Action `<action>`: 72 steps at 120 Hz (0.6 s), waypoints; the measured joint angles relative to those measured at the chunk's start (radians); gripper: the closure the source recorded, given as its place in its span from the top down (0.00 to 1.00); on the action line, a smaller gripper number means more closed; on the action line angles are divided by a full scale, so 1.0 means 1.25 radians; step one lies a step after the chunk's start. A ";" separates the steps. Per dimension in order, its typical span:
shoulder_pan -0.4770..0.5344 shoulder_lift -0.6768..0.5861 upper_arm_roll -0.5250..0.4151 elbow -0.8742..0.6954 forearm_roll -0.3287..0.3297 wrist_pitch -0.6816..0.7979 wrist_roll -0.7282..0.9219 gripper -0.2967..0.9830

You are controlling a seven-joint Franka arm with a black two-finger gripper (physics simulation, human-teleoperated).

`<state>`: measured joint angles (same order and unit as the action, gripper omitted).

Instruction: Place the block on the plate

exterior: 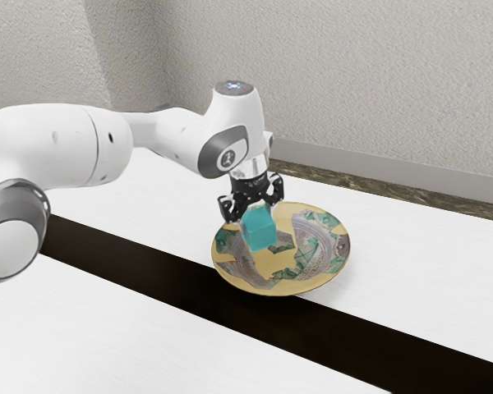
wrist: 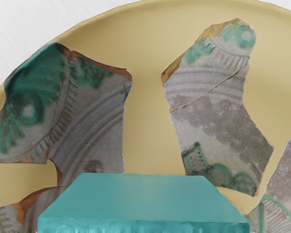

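The gripper (exterior: 257,218) is closed on the teal block (exterior: 260,233), gripping it over the plate (exterior: 286,288); whether block and plate touch, I cannot tell. Below the gripper, the yellow plate shows patterned patches. Around it spreads the white table (exterior: 435,271) with a dark strip (exterior: 353,332); well beyond the gripper stands the wall (exterior: 378,90).

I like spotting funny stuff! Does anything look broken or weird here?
The plate looks odd: jagged patterned pieces sit in plain yellow, and one has a crack-like line across it, as if broken and mended. That might be its design. I see no spill.
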<state>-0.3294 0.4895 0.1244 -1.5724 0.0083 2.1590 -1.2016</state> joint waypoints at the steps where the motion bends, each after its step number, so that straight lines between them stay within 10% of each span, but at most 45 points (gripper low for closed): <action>1: 0.000 -0.001 0.000 0.000 0.000 0.000 -0.002 0.63; 72: 0.040 -0.228 0.058 -0.049 0.026 -0.135 0.313 0.76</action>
<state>-0.2799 0.2046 0.1972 -1.6331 0.0408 1.9899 -0.8100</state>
